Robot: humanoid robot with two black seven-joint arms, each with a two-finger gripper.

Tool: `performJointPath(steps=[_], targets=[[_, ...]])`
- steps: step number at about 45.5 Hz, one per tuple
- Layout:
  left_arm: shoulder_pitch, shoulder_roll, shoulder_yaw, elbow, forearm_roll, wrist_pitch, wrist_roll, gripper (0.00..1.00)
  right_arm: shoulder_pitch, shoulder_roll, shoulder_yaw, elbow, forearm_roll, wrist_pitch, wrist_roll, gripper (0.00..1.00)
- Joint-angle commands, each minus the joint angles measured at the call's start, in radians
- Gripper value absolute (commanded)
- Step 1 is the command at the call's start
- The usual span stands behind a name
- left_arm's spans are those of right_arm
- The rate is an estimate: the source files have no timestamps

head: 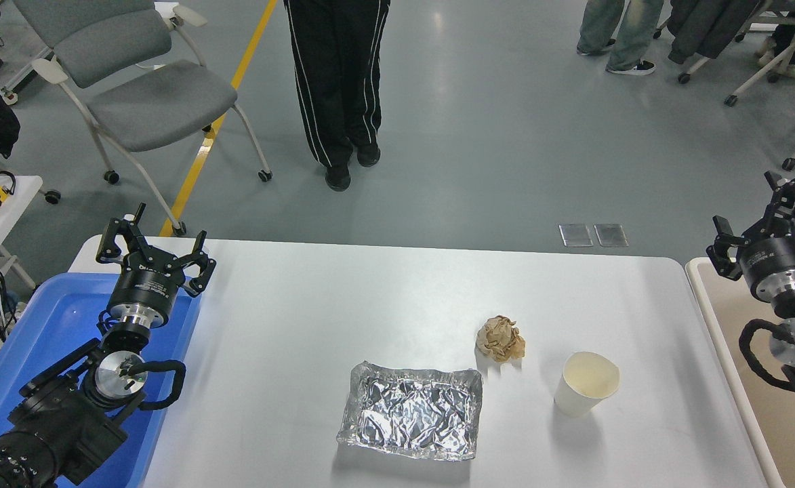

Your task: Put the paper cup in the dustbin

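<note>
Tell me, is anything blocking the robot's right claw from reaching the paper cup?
No, nothing visible is. The right gripper hangs open above the dustbin, and only bare white table lies between it and the upright paper cup. The crumpled brown paper ball sits off to the cup's left.

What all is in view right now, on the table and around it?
paper cup: one, white, upright, table's right part
paper ball: one, brown, crumpled, left of the cup
foil packet: one, silver, near centre
table: one, white
tub: one, blue, left edge
dustbin: one, beige, right edge
chair: one, grey, far left
people: one in black trousers, one in blue jeans, far side
left tool: black, open, over the tub
right tool: black, open, above the dustbin
</note>
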Motion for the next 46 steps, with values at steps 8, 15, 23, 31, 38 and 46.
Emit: performJointPath(steps=[8,15,23,31,38,46], targets=[[0.000,-0.001,0.000,0.000,0.000,0.000,0.000,1.00,-0.009,-0.004,-0.001,0.000,0.002,0.000,0.000,0.99],[0.000,-0.001,0.000,0.000,0.000,0.000,0.000,1.00,-0.012,-0.011,0.000,0.000,0.002,0.000,0.000,0.99],[0.000,0.001,0.000,0.000,0.000,0.000,0.000,1.00,-0.006,-0.005,0.003,0.003,0.003,0.000,0.000,0.99],[0.000,-0.001,0.000,0.000,0.000,0.000,0.000,1.00,0.002,-0.004,0.002,0.000,0.003,-0.002,0.000,0.99],[0.000,-0.001,0.000,0.000,0.000,0.000,0.000,1.00,0.004,-0.005,0.002,-0.004,0.002,0.000,0.000,0.99],[0.000,-0.001,0.000,0.000,0.000,0.000,0.000,1.00,0.007,-0.004,0.002,-0.005,0.002,-0.002,0.000,0.99]])
